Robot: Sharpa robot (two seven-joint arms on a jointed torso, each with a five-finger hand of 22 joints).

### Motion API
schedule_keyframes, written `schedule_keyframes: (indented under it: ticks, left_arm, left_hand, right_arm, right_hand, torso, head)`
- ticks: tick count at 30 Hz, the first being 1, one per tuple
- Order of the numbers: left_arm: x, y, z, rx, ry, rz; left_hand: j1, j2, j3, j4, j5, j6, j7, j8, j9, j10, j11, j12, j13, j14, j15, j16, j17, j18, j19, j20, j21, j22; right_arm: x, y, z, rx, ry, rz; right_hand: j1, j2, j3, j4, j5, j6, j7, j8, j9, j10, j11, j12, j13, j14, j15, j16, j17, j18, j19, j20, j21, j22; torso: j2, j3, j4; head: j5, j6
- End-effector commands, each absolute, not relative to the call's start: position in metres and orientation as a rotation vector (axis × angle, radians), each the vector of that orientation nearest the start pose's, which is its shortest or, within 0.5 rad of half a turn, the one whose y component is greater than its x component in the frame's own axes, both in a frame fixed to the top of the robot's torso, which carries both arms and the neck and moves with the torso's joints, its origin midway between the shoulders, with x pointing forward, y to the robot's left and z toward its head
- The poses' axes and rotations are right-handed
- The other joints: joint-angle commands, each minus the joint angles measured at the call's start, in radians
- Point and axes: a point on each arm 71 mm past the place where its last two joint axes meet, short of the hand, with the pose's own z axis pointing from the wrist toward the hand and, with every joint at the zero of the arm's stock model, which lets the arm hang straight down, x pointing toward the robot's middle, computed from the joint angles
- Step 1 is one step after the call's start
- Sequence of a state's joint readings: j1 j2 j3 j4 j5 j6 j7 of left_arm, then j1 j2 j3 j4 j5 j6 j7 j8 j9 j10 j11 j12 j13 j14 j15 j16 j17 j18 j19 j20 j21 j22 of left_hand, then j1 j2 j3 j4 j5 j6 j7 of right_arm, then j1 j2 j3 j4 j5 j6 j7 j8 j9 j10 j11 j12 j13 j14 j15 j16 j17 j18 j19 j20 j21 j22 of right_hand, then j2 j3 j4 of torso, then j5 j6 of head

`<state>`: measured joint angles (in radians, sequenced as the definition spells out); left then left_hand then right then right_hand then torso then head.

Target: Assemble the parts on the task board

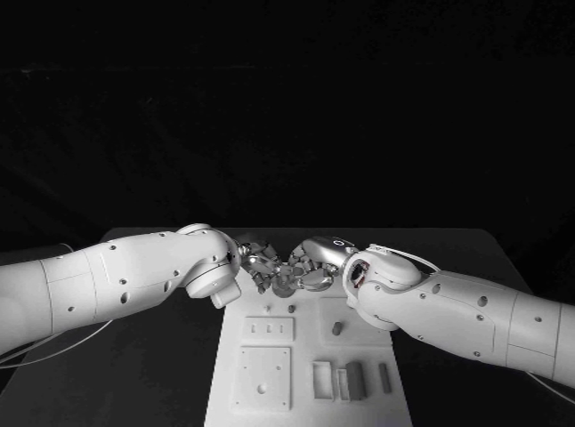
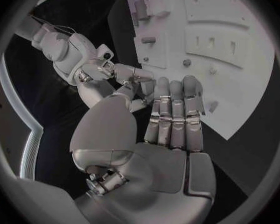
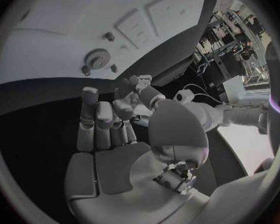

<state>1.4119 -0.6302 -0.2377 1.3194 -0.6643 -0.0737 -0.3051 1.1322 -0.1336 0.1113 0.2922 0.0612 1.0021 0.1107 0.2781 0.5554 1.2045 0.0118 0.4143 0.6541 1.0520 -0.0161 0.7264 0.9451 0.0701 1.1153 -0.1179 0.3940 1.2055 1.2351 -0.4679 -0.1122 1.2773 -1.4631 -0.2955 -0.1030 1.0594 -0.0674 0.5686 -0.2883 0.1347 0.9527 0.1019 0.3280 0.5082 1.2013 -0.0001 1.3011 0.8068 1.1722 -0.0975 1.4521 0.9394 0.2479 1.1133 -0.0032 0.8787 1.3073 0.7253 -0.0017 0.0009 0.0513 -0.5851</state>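
The white task board (image 1: 269, 391) lies lengthwise in the middle of the table. Small grey parts stand on it: a peg (image 1: 339, 327), a stud (image 1: 292, 309) and several blocks (image 1: 352, 378) near its front right. A gear (image 3: 96, 59) lies on the board (image 3: 59, 40). My left hand (image 1: 255, 256) and right hand (image 1: 319, 263) meet fingertip to fingertip above the board's far end. The left hand (image 2: 174, 117) has its long fingers stretched out side by side. Its thumb touches the right hand's fingertips (image 2: 130, 77). Whether a part sits between them is hidden.
Black table (image 1: 147, 374) surrounds the board on both sides. Recessed plates (image 1: 264, 374) take up the board's left half. Both forearms slant in over the board's far corners, leaving its near half uncovered.
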Motion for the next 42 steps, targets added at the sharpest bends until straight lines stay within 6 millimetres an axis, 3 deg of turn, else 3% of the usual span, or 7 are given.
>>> schedule_keyframes:
  ticks: [1,11,26,37,40,42]
  left_arm:
    - [0.5276,0.1633,-0.1886,-0.439,2.176,-0.738]
    - [0.5287,0.1639,-0.1887,-0.444,2.174,-0.731]
    - [0.5291,0.1644,-0.1891,-0.436,2.174,-0.700]
    - [0.5299,0.1651,-0.1885,-0.443,2.162,-0.700]
    - [0.5300,0.1651,-0.1883,-0.444,2.158,-0.701]
    - [0.5297,0.1648,-0.1884,-0.443,2.160,-0.701]
  left_hand:
    - [0.007,0.004,-0.007,-0.002,0.002,0.010,0.000,0.004,0.001,0.006,-0.002,0.007,-0.002,0.003,-0.007,0.004,-0.002,0.020,0.007,-0.003,-0.001,0.002]
    - [0.027,0.012,-0.020,-0.003,0.002,0.018,-0.003,0.005,0.003,0.011,-0.005,0.011,-0.003,0.006,-0.010,0.013,-0.007,0.020,0.012,-0.005,0.000,0.009]
    - [0.176,0.046,-0.053,-0.004,0.019,0.044,-0.013,0.006,0.007,0.033,-0.015,0.027,-0.008,0.020,-0.021,0.047,-0.024,0.016,0.037,-0.016,-0.001,0.033]
    - [0.209,0.071,-0.061,-0.004,0.017,0.049,-0.014,0.004,0.007,0.037,-0.016,0.029,-0.011,0.023,-0.023,0.054,-0.031,0.014,0.042,-0.018,-0.005,0.037]
    - [0.230,0.078,-0.065,-0.004,0.024,0.049,-0.014,0.002,0.007,0.036,-0.016,0.028,-0.013,0.021,-0.023,0.055,-0.034,0.013,0.042,-0.018,-0.008,0.039]
    - [0.261,0.083,-0.063,-0.006,0.066,0.046,-0.012,-0.001,0.006,0.033,-0.014,0.026,-0.015,0.018,-0.022,0.056,-0.038,0.011,0.040,-0.017,-0.012,0.041]
  right_arm:
    - [0.5082,-0.0693,-0.2007,-0.325,1.672,0.728]
    - [0.5059,-0.0660,-0.1997,-0.332,1.671,0.731]
    - [0.5046,-0.0638,-0.1988,-0.333,1.670,0.733]
    - [0.5032,-0.0626,-0.1983,-0.340,1.667,0.730]
    - [0.5035,-0.0629,-0.1986,-0.340,1.669,0.726]
    - [0.5040,-0.0636,-0.1988,-0.339,1.670,0.723]
  right_hand:
    - [-0.012,-0.002,0.004,0.004,0.002,0.012,0.005,0.002,0.001,0.002,-0.005,-0.006,0.001,0.000,-0.007,0.001,-0.001,0.014,0.005,-0.002,0.000,0.013]
    - [-0.013,-0.003,0.006,0.004,0.003,0.012,0.005,0.002,0.002,0.002,-0.006,-0.006,0.001,0.001,-0.008,0.001,-0.001,0.014,0.006,-0.002,0.000,0.013]
    - [-0.014,-0.003,0.007,0.004,0.003,0.015,0.004,0.003,0.004,0.003,-0.006,-0.006,0.001,0.003,-0.008,0.001,-0.002,0.014,0.008,-0.003,0.000,0.013]
    - [-0.015,-0.003,0.008,0.004,0.003,0.016,0.004,0.003,0.004,0.004,-0.007,-0.007,0.001,0.004,-0.009,0.001,-0.002,0.014,0.008,-0.004,0.000,0.013]
    - [-0.015,-0.003,0.008,0.004,0.003,0.016,0.004,0.003,0.004,0.004,-0.007,-0.007,0.001,0.004,-0.009,0.001,-0.003,0.014,0.008,-0.004,0.000,0.013]
    - [-0.015,-0.003,0.008,0.004,0.003,0.016,0.003,0.003,0.004,0.004,-0.007,-0.007,0.001,0.004,-0.009,0.000,-0.003,0.014,0.008,-0.004,0.000,0.013]
  torso:
    - [0.001,-0.0003,-0.0004]
    - [0.001,-0.0003,0.0001]
    - [0.001,0.0005,-0.0003]
    - [0.001,0.0009,-0.0005]
    - [0.001,0.0007,-0.0014]
    - [0.000,0.0003,-0.0013]
  head:
    - [0.000,-0.001]
    - [0.003,-0.004]
    - [0.005,-0.005]
    - [0.004,-0.001]
    - [0.004,-0.001]
    - [0.003,-0.001]
